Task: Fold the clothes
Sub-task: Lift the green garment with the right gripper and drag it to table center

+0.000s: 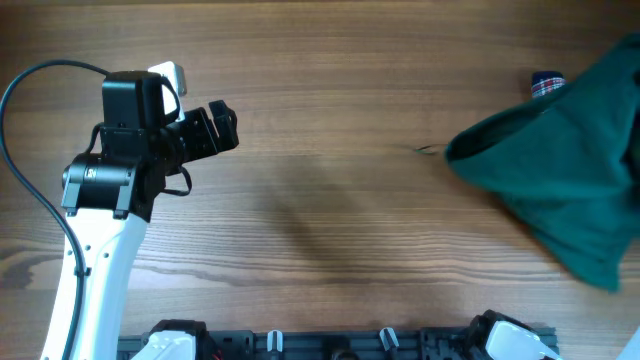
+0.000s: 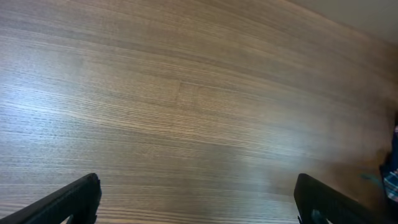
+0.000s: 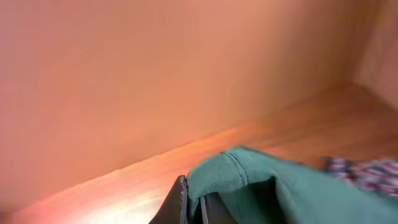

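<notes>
The wood-grain table is flat and smooth. The dark green garment, soft and creased, hangs lifted above the table's right edge and partly covers the plaid garment. The right gripper is clenched on the green hem. The left gripper, fingers spread and holding nothing, hovers over bare wood at the left, well apart from the cloth.
</notes>
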`<state>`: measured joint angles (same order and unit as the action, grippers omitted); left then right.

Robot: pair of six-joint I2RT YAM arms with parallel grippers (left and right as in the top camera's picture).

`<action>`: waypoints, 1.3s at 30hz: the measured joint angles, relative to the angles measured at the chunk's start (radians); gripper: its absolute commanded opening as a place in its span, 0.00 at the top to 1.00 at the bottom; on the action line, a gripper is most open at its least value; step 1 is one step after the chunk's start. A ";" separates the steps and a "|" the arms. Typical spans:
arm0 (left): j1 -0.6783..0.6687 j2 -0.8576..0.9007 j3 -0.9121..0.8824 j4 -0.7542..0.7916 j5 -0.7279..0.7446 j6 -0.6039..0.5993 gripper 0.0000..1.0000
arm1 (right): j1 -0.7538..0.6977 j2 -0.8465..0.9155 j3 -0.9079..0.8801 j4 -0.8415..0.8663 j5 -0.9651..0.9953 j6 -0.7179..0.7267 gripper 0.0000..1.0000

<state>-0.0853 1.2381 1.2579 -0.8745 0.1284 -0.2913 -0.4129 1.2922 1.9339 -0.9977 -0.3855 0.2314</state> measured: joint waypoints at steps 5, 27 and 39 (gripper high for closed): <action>0.000 0.000 0.000 0.000 0.000 0.000 0.00 | 0.000 0.043 0.145 -0.049 -0.272 -0.018 0.96; 0.000 -0.005 0.000 0.039 -0.002 0.000 0.00 | 0.484 0.146 0.188 -0.089 -0.431 -0.025 0.95; 0.000 -0.099 0.039 -0.085 -0.094 0.000 0.00 | 0.855 0.608 0.185 0.089 0.000 0.010 0.17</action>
<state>-0.0853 1.1389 1.2972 -0.9600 0.0345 -0.2913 0.4423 1.8999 2.1189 -0.9085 -0.3859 0.2417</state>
